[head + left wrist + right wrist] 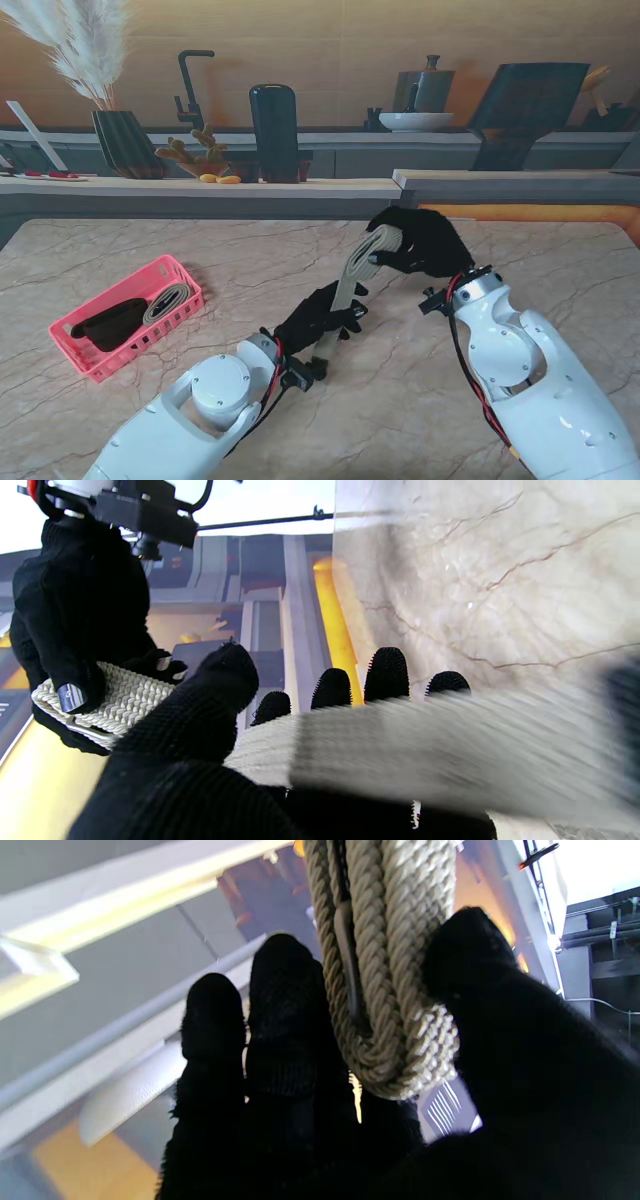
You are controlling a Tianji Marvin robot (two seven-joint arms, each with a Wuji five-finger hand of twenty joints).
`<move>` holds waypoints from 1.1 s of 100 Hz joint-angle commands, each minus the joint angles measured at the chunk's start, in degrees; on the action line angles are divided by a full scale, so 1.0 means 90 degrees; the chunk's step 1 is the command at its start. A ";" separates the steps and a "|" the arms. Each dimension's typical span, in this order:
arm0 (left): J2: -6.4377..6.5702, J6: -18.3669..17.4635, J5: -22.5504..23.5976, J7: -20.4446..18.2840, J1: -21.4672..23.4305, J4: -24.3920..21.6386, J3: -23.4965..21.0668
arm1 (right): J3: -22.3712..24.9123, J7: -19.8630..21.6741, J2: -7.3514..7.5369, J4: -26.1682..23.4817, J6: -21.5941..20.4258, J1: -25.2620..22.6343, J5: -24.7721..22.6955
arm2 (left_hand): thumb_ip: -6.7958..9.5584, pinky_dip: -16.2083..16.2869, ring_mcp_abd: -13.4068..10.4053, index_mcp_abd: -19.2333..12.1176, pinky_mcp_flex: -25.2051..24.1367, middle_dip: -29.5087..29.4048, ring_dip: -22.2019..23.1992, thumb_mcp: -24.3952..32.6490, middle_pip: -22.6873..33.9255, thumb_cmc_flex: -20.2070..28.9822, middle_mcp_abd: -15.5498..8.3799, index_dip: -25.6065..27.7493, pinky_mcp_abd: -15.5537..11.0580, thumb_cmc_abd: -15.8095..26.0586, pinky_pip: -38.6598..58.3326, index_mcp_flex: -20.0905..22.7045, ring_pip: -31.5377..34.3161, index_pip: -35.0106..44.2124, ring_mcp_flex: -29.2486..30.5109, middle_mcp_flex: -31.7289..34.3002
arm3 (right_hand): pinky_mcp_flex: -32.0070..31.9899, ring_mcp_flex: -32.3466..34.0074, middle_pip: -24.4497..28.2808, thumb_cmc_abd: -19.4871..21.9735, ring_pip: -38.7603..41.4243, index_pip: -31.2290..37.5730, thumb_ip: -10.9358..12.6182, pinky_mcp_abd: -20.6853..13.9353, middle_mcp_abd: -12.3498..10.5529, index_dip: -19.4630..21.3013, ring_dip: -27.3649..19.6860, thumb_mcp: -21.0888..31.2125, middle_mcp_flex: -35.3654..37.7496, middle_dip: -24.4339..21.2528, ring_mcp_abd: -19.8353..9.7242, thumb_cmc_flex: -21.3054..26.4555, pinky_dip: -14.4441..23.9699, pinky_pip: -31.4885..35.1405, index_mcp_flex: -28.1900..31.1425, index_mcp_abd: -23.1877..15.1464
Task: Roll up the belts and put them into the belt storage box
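A beige braided belt is held up over the middle of the table, stretched between both black-gloved hands. My right hand is shut on its folded, partly rolled end, thumb on one side and fingers on the other. My left hand grips the belt lower down, nearer to me, with the strap lying across its palm under the thumb. The pink belt storage box stands at the left of the table. It holds a rolled grey belt and a black belt.
The marble table ends at a grey ledge farther from me. Behind it a counter carries a vase with pampas grass, a dark tall container, a tap and a white bowl.
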 commanded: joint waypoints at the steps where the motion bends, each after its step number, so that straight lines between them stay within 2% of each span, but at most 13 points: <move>1: 0.0044 0.0058 -0.0045 -0.0003 0.0025 0.0000 0.0027 | 0.0078 -0.0083 -0.0038 -0.0122 0.0054 0.0021 0.0070 | 0.0274 -0.0052 0.0011 -0.0088 -0.0006 -0.0070 -0.0106 -0.0384 -0.0101 0.0448 0.0004 -0.0086 0.0065 0.0515 -0.0028 0.0097 -0.0053 -0.0112 -0.0036 -0.0005 | 0.0081 0.0254 0.0236 0.0790 0.0074 0.1761 0.0252 -0.0166 -0.0187 0.0289 0.0114 0.1139 0.0129 0.0115 -0.0219 0.0895 0.0167 0.0242 0.0696 -0.1372; 4: 0.0044 0.0069 -0.0065 -0.0017 0.0021 0.0000 0.0034 | 0.0090 -0.0182 -0.0048 -0.0114 0.0065 0.0027 -0.0013 | 0.0302 -0.0051 0.0007 -0.0109 0.0031 -0.0065 -0.0114 -0.0456 -0.0076 0.0646 0.0022 -0.0060 0.0060 0.0615 -0.0003 0.0180 -0.0030 -0.0069 0.0019 0.0064 | 0.0076 0.0251 0.0239 0.0797 0.0073 0.1766 0.0253 -0.0170 -0.0188 0.0295 0.0115 0.1133 0.0118 0.0114 -0.0220 0.0892 0.0166 0.0240 0.0688 -0.1374; 9: 0.0037 0.0087 -0.0129 -0.0036 0.0023 -0.0008 0.0046 | 0.0091 -0.0359 -0.0062 -0.0080 0.0070 0.0054 -0.0181 | 0.0167 -0.0049 -0.0005 -0.0140 0.0110 0.0005 -0.0157 -0.0473 -0.0027 0.1075 0.0044 0.0136 0.0061 0.0639 0.0077 0.0311 -0.0019 0.0040 0.0147 0.0228 | 0.0073 0.0236 0.0251 0.0817 0.0069 0.1770 0.0261 -0.0179 -0.0190 0.0300 0.0116 0.1127 0.0107 0.0114 -0.0227 0.0895 0.0164 0.0237 0.0672 -0.1376; 18: 0.0051 0.0114 -0.0283 -0.0179 0.0017 -0.0019 0.0056 | 0.0048 -0.0594 -0.0070 0.0018 0.0035 0.0128 -0.0464 | 0.0187 -0.0104 -0.0010 -0.0180 0.0304 0.0610 -0.0214 -0.1532 -0.0148 0.2248 0.0070 0.0284 0.0015 0.0958 0.0248 0.0670 0.0099 0.0299 0.0413 0.0661 | 0.0073 0.0219 0.0285 0.0860 0.0073 0.1783 0.0282 -0.0220 -0.0198 0.0315 0.0124 0.1083 0.0066 0.0103 -0.0265 0.0892 0.0156 0.0231 0.0613 -0.1400; 38: 0.0086 0.0150 -0.0587 -0.0509 -0.0019 -0.0029 0.0103 | -0.0393 -0.0900 -0.0087 0.0348 -0.0181 0.0321 -0.0763 | 0.0103 -0.0102 0.0044 -0.0200 0.0516 0.0372 -0.0299 -0.1246 -0.0143 0.2276 0.0120 0.0345 0.0016 0.1036 0.0411 0.0978 0.0139 0.0498 0.0708 0.1005 | 0.0061 0.0210 0.0345 0.0902 0.0078 0.1799 0.0337 -0.0227 -0.0191 0.0314 0.0128 0.1021 0.0020 0.0081 -0.0278 0.0915 0.0144 0.0219 0.0550 -0.1383; 56: -0.0031 0.0157 -0.0861 -0.0191 0.0088 -0.0100 0.0098 | -0.0894 -0.1183 -0.0096 0.0747 -0.0393 0.0544 -0.1051 | 0.0100 -0.0268 0.0023 -0.0031 0.0554 -0.0619 -0.0513 -0.1273 -0.0375 0.2276 0.0063 -0.0048 0.0021 0.0951 0.0475 0.1132 0.0099 0.0192 0.0791 0.1095 | 0.0074 0.0188 0.0405 0.0939 0.0103 0.1813 0.0385 -0.0270 -0.0218 0.0301 0.0129 0.0944 -0.0011 0.0041 -0.0327 0.0911 0.0131 0.0220 0.0507 -0.1409; 74: -0.0153 0.0063 -0.1416 0.0160 0.0308 -0.0270 -0.0030 | -0.1260 -0.1262 -0.0075 0.1136 -0.0613 0.0753 -0.1250 | 0.0066 -0.0411 -0.0014 -0.0130 0.0257 -0.0763 -0.0608 -0.1484 -0.0319 0.2228 -0.0058 -0.0145 0.0069 0.0802 0.0277 0.1205 -0.0056 0.0137 0.0534 0.1105 | 0.0068 0.0171 0.0435 0.0980 0.0110 0.1823 0.0405 -0.0296 -0.0264 0.0285 0.0115 0.0908 -0.0029 0.0007 -0.0362 0.0890 0.0118 0.0213 0.0478 -0.1442; 77: -0.0168 0.0044 -0.1446 0.0229 0.0336 -0.0298 -0.0046 | -0.1305 -0.1241 -0.0078 0.1183 -0.0633 0.0771 -0.1219 | 0.0119 -0.0479 -0.0025 -0.0157 0.0207 -0.0797 -0.0666 -0.1496 -0.0337 0.2077 -0.0073 -0.0151 0.0087 0.0692 0.0202 0.1208 -0.0146 0.0138 0.0476 0.1083 | 0.0069 0.0167 0.0442 0.0989 0.0109 0.1826 0.0410 -0.0297 -0.0260 0.0282 0.0111 0.0902 -0.0033 0.0002 -0.0369 0.0888 0.0115 0.0212 0.0469 -0.1446; 79: -0.0174 0.0030 -0.1464 0.0261 0.0351 -0.0314 -0.0056 | -0.1336 -0.1225 -0.0082 0.1211 -0.0637 0.0781 -0.1189 | 0.0049 -0.0577 -0.0016 -0.0161 0.0157 -0.0926 -0.0714 -0.0976 -0.0310 0.1675 -0.0064 -0.0159 0.0106 0.0520 0.0214 0.1200 -0.0180 0.0130 0.0421 0.1050 | 0.0069 0.0166 0.0445 0.0987 0.0109 0.1832 0.0412 -0.0298 -0.0261 0.0283 0.0109 0.0897 -0.0036 -0.0002 -0.0373 0.0887 0.0113 0.0211 0.0474 -0.1463; 87: -0.0192 0.0009 -0.1521 0.0363 0.0400 -0.0373 -0.0096 | -0.1451 -0.1209 -0.0100 0.1321 -0.0632 0.0812 -0.1100 | 0.0085 -0.0645 -0.0055 -0.0161 -0.0018 -0.0946 -0.0795 -0.0203 -0.0423 0.0662 -0.0076 -0.0184 0.0154 0.0253 0.0108 0.1094 -0.0360 -0.0066 0.0230 0.0855 | 0.0058 0.0162 0.0460 0.1000 0.0110 0.1838 0.0423 -0.0313 -0.0272 0.0273 0.0100 0.0882 -0.0040 -0.0016 -0.0375 0.0884 0.0105 0.0203 0.0460 -0.1478; 93: -0.0214 -0.0086 -0.1576 0.0433 0.0414 -0.0369 -0.0101 | -0.1526 -0.1226 -0.0113 0.1391 -0.0625 0.0830 -0.1057 | 0.0193 -0.0673 -0.0087 -0.0054 -0.0177 -0.1009 -0.0907 -0.0220 -0.0572 -0.0332 -0.0041 -0.0376 0.0238 0.0191 -0.0054 0.0894 -0.0613 -0.0393 -0.0033 0.0500 | 0.0058 0.0159 0.0464 0.1012 0.0110 0.1830 0.0429 -0.0322 -0.0275 0.0259 0.0094 0.0862 -0.0058 -0.0030 -0.0377 0.0869 0.0101 0.0201 0.0434 -0.1477; 99: -0.0247 -0.0261 -0.1695 0.0510 0.0430 -0.0348 -0.0098 | -0.1591 -0.1204 -0.0121 0.1450 -0.0637 0.0838 -0.0999 | 0.0135 -0.0697 -0.0165 -0.0017 -0.0311 -0.1052 -0.1016 -0.0446 -0.0648 -0.1128 -0.0098 -0.0544 0.0328 -0.0334 -0.0253 0.0639 -0.0833 -0.0615 -0.0192 0.0265 | 0.0047 0.0149 0.0475 0.1012 0.0107 0.1830 0.0439 -0.0318 -0.0272 0.0246 0.0087 0.0847 -0.0056 -0.0042 -0.0375 0.0875 0.0095 0.0194 0.0430 -0.1468; 110: -0.0280 -0.0544 -0.2001 0.0515 0.0460 -0.0320 -0.0123 | -0.1673 -0.1193 -0.0112 0.1537 -0.0665 0.0839 -0.1024 | -0.0042 -0.0601 -0.0275 -0.0013 -0.0521 -0.1102 -0.1172 0.0132 -0.0790 -0.2422 -0.0062 -0.0688 0.0480 -0.1053 -0.0607 0.0246 -0.1221 -0.0915 -0.0529 -0.0226 | 0.0038 0.0136 0.0480 0.1024 0.0097 0.1811 0.0450 -0.0321 -0.0282 0.0211 0.0074 0.0822 -0.0069 -0.0065 -0.0364 0.0874 0.0087 0.0185 0.0406 -0.1432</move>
